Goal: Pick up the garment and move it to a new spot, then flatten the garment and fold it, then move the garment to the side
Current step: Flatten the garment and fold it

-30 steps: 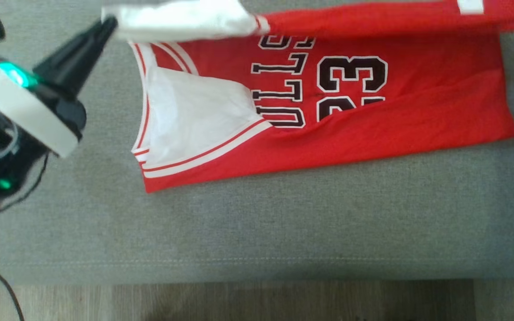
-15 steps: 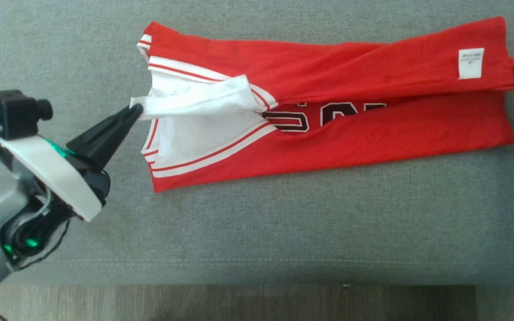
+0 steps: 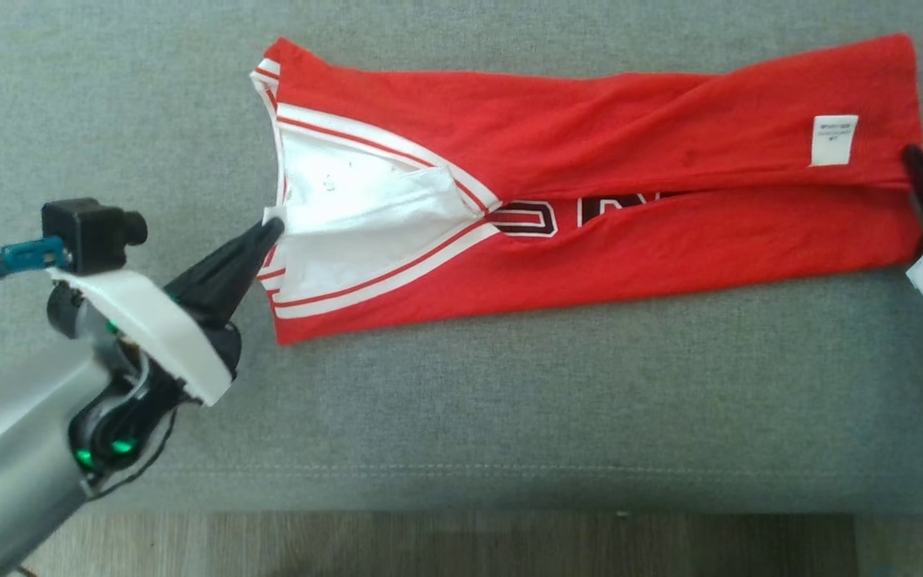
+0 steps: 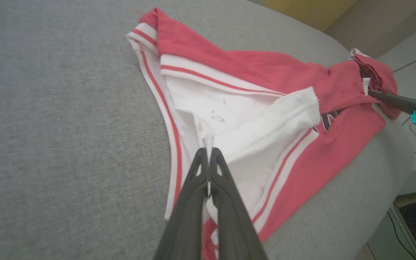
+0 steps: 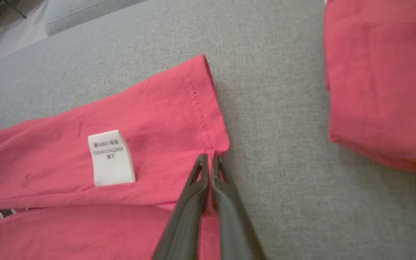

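Garment: the red jersey point(image 3: 630, 136) lies lengthwise across the grey cushion point(image 3: 509, 401), neck end to my left and hem end to my right. Its far half is doubled over towards the near half. A strip of black lettering point(image 3: 525, 218) shows in the gap between the two edges.
Left jaws: shut tight. My fingertips point(image 4: 195, 180) pinch a thin edge of the white lining point(image 3: 349, 240) at the neck end, low over the cushion.
Right jaws: shut. My fingertips point(image 5: 195, 187) nip the hem corner, near the care label point(image 3: 833, 140).
Step in hand: I judge this to be the lengthwise fold, with the upper layer being laid onto the lower.
Progress: partway. The folded edge sits short of the near edge and the upper layer carries long diagonal creases.
Method: draw both ends towards me at an even rate so the folded edge lands parallel to the near edge.
Tension: pull lightly outwards between the two pinches to take out the creases before setting down.
Watch: the white flap at the left end is bunched and skewed, and it should be laid flat rather than dropped.
Risk: the left pinch is thin and a hard tug could slip it.
Release: only once the cloth rests on the cushion. Then back each arm outwards so nothing drags.
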Tool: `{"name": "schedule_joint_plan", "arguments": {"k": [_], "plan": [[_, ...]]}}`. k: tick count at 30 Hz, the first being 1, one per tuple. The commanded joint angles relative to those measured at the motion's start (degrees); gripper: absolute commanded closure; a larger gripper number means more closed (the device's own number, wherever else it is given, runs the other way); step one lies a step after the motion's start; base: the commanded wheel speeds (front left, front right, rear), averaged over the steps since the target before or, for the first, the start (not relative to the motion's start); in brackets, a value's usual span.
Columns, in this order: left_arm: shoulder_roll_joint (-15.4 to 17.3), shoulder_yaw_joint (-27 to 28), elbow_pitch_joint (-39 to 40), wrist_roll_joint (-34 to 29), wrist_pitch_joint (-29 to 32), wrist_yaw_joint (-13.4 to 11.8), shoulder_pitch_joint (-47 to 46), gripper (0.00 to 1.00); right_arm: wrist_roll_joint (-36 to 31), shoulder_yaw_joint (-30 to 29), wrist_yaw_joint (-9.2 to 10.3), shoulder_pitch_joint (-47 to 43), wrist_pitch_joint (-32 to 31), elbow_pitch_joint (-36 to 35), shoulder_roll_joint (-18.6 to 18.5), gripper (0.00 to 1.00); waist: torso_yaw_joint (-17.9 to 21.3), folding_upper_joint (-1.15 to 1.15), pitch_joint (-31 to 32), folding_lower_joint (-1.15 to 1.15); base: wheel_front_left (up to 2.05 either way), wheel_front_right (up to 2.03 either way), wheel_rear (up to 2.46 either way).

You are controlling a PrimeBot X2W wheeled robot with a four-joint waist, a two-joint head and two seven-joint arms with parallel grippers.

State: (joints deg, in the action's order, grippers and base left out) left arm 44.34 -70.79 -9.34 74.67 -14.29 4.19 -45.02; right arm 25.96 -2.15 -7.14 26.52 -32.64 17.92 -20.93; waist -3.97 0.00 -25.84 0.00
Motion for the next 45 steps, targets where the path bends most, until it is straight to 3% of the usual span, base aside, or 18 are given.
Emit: {"name": "schedule_joint_plan", "arguments": {"k": [1, 2, 7, 11, 12, 13, 14, 21, 26, 30, 36, 45], "plan": [[1.21, 4.39, 0.04, -0.49, -0.70, -0.92, 0.14, 0.45, -0.54, 0.00, -0.35, -1.23, 0.83, -1.73, -0.32, 0.00, 0.10, 0.00, 0.75, 0.00, 0.00, 0.00, 0.00], [0.39, 5.72, -0.32, -0.72, -0.70, -1.40, 0.92, 0.00, -0.80, -0.13, -0.35, -1.34, 1.64, -1.75, -0.12, 0.00, 0.15, 0.00, 1.19, 0.00, 0.00, 0.00, 0.00], [-3.13, 14.35, -1.25, -4.79, -0.71, -4.61, 6.91, 0.00, -3.57, -1.17, -0.35, -2.20, 8.12, -2.49, 0.96, 0.00, 0.77, 0.00, 4.05, 0.00, 0.00, 0.00, 0.00], [-7.07, 26.57, 0.40, -13.06, -0.71, -10.23, 14.95, 0.00, -6.95, -2.61, -0.35, -4.08, 15.11, -2.06, 2.38, 0.00, 0.93, 0.00, 6.88, 0.00, 0.00, 0.00, 0.00], [-8.54, 29.94, 1.10, -15.18, -0.71, -12.01, 17.35, 0.00, -7.61, -2.92, -0.35, -4.70, 17.02, -1.95, 2.98, 0.00, 0.84, 0.00, 7.56, 0.00, 0.00, 0.00, 0.00], [-12.01, 36.36, 3.05, -19.37, -0.71, -14.99, 22.22, 0.00, -8.03, -3.11, -0.35, -6.01, 20.58, -1.77, 4.51, 0.00, 0.65, 0.00, 8.84, 0.00, 0.00, 0.00, 0.00], [-13.96, 39.27, 4.19, -21.29, -0.71, -16.05, 24.69, 0.00, -8.09, -3.00, -0.35, -6.65, 22.30, -1.70, 5.15, 0.00, 0.56, 0.00, 9.39, 0.00, 0.00, 0.00, 0.00], [-26.02, 49.67, 11.56, -38.32, -0.71, -19.52, 36.15, 0.00, -9.15, -3.91, -0.35, -9.29, 30.28, 2.61, 7.78, 0.00, -1.26, 0.00, 11.61, 0.00, 0.00, 0.00, 0.00], [-33.89, 53.40, 14.57, -48.64, -0.71, -19.21, 40.25, 0.00, -9.71, -7.26, -0.35, -8.03, 31.44, 8.43, 8.88, 0.00, -3.33, 0.00, 12.55, 0.00, 0.00, 0.00, 0.00], [-36.27, 53.31, 15.20, -55.64, -0.71, -17.95, 41.42, 0.00, -10.76, -9.44, -0.35, -5.92, 30.47, 12.68, 8.96, 0.00, -4.66, 0.00, 12.81, 0.00, 0.00, 0.00, 0.00], [-38.39, 51.21, 14.31, -65.95, -0.71, -16.68, 41.88, 0.00, -15.18, -12.33, -0.35, -1.29, 28.75, 20.56, 7.45, 0.00, -7.31, 0.00, 12.90, 0.00, 0.00, 0.00, 0.00], [-39.77, 50.23, 12.78, -70.63, -0.71, -15.50, 41.74, 0.00, -22.26, -15.09, -0.35, 3.36, 22.10, 30.65, 5.85, 0.00, -9.52, 0.00, 12.32, 0.00, 0.00, 0.00, 0.00]]}}
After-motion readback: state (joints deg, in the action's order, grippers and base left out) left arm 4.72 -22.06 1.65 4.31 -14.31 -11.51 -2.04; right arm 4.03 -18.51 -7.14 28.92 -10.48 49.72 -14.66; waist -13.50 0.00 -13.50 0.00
